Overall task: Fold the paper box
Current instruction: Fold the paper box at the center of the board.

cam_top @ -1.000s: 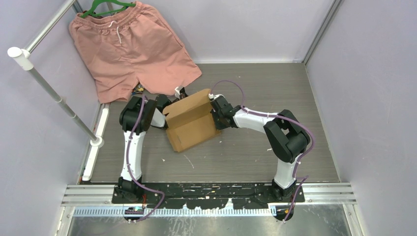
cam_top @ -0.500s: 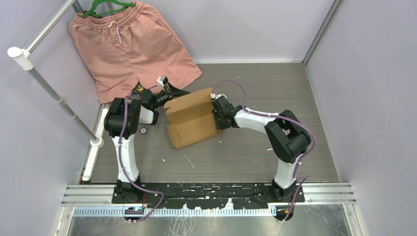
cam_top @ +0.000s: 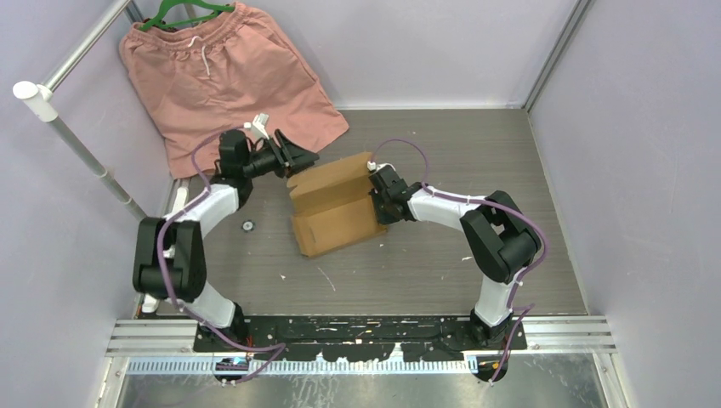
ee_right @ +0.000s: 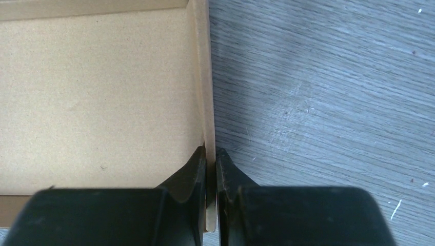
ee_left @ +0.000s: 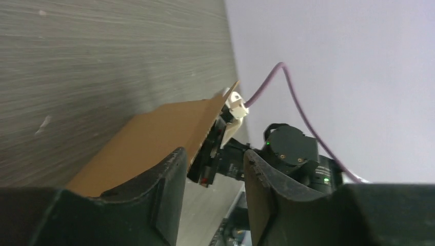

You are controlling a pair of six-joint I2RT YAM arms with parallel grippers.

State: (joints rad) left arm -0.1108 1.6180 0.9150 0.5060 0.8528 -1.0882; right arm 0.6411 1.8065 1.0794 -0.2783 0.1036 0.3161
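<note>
Paper box [ee_right: 102, 97] wall sits pinched by the right hand [ee_right: 211, 160], its grip hidden overhead; left hand [ee_left: 213, 200] stands parted, empty.

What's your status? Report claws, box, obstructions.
Left claw open beside plain brown corrugated cardboard box, far-left corner. Right claw shut on its right wall. Salmon-pink cloth shorts beyond, apart from box.

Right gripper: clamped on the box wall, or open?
Shut on the paper box: the right gripper pinches its thin side wall, jaws pressed against the cardboard on both sides.
</note>
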